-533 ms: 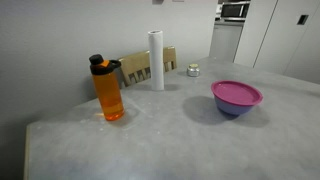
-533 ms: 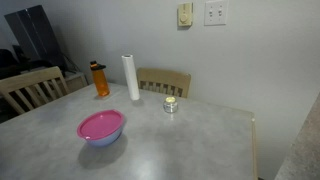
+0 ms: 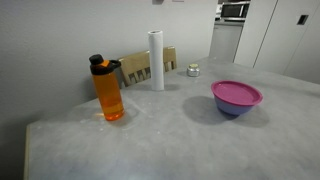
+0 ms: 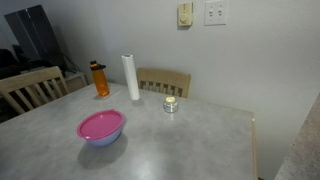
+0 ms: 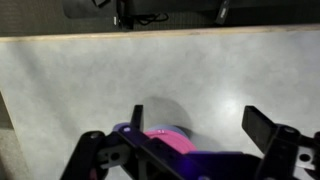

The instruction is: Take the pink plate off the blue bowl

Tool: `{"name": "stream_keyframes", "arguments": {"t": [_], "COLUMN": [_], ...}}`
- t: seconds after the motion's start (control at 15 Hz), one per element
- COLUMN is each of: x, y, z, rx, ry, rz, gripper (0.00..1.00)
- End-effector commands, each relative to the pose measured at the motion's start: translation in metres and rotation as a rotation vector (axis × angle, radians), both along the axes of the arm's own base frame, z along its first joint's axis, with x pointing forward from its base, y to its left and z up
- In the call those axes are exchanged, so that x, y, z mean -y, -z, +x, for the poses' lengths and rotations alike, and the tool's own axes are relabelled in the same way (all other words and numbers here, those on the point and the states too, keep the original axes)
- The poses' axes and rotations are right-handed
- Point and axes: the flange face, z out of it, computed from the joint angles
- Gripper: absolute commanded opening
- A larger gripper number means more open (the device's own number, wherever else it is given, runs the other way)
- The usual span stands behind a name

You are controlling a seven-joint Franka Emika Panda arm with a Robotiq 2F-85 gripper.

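The pink plate (image 3: 237,93) lies on top of the blue bowl (image 3: 233,109) on the grey table; both also show in an exterior view, plate (image 4: 100,125) on bowl (image 4: 104,140). In the wrist view the pink plate (image 5: 165,138) shows low in the picture, partly hidden by the gripper's body, with a bit of the blue bowl (image 5: 125,128) along its upper edge. My gripper (image 5: 200,125) is open and empty, its two fingers spread wide above the table with the plate between and below them. The arm does not show in the exterior views.
An orange bottle (image 3: 109,90) (image 4: 100,80), a tall white roll (image 3: 156,60) (image 4: 130,77) and a small jar (image 3: 193,70) (image 4: 170,104) stand on the table. Wooden chairs (image 4: 30,88) (image 4: 165,80) stand at its edges by the wall.
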Motion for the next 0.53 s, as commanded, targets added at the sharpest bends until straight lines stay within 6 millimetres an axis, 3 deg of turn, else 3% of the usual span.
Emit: {"name": "stream_keyframes", "arguments": {"t": [0.0,0.47], "x": [0.002,0.008], "y": [0.007,0.059], "z": [0.024,0.07], "rx": [0.059,0.025], "ry": [-0.036,-0.075], "rz": [0.075,0.152], "gripper": [1.0,1.0]}}
